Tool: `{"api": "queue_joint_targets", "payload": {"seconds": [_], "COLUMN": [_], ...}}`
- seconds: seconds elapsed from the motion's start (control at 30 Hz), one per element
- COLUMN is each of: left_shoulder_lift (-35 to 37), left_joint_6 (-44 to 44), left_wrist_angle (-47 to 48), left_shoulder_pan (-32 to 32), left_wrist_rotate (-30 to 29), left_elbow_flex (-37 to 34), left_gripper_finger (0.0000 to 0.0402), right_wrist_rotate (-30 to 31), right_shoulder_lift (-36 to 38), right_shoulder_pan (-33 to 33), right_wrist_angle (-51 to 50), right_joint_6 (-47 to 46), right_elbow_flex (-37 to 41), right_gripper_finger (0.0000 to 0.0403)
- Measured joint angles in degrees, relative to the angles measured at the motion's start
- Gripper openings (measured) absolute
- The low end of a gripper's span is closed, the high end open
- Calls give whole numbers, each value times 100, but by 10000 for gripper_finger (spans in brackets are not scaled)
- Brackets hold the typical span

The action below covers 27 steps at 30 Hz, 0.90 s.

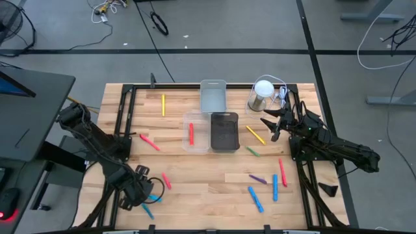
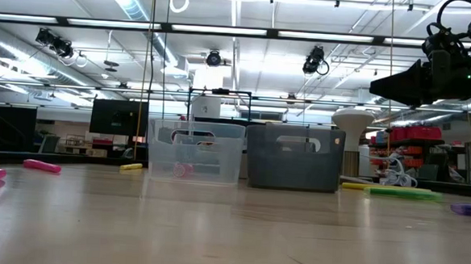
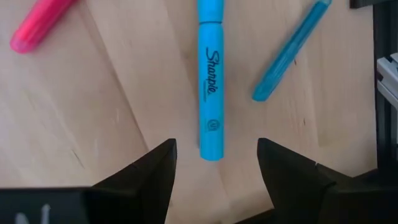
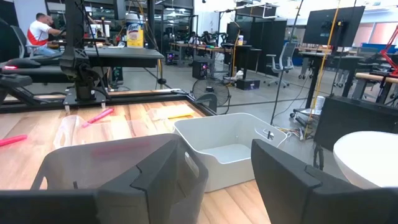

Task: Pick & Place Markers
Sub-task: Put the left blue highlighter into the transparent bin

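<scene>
While open, left tool (image 3: 214, 163) frames smooth cylindrical blue marker (image 3: 211, 74) on woodgrain.

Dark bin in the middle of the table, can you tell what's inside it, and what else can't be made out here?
- Dark bin: its inside is too dark in the high view, and its wall hides it in the low view.
- Blue marker between the left gripper's open fingers: top cut off by the left wrist view's edge.

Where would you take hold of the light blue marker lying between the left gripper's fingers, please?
Probably mid-barrel, near the printed lettering, coming straight down from above. The light blue marker lies flat on the table, and the left gripper is open with a finger to each side of its near end. Closing across the thin width suits it; a second blue marker lies clear to one side.
</scene>
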<state>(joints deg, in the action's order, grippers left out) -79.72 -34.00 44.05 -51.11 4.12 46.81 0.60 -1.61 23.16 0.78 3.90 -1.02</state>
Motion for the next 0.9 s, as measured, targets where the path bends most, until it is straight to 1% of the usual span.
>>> {"api": "queue_joint_targets", "payload": {"seconds": [0.17,0.6,0.73,0.8,0.9], "left_shoulder_lift": [-65,-1121,-1339,-1408,-1436], "left_joint_6": [-72,-158,-186,-186,-157], "left_wrist_angle": [-24,-657,-704,-686,-663], "left_shoulder_pan": [29,81,79,79,74], "left_wrist_rotate": [2,72,46,16,-53], "left_elbow_flex": [0,0,28,28,28], "left_gripper_finger": [232,232,231,228,209], "right_wrist_rotate": [0,0,0,0,0], "right_shoulder_lift": [0,0,0,0,0], "right_shoulder_pan": [0,2,2,1,0], "right_wrist_angle": [0,0,0,0,0], "right_joint_6": [0,0,0,0,2], "right_elbow_flex": [2,2,2,2,2], "right_gripper_finger": [208,208,208,208,208]}}
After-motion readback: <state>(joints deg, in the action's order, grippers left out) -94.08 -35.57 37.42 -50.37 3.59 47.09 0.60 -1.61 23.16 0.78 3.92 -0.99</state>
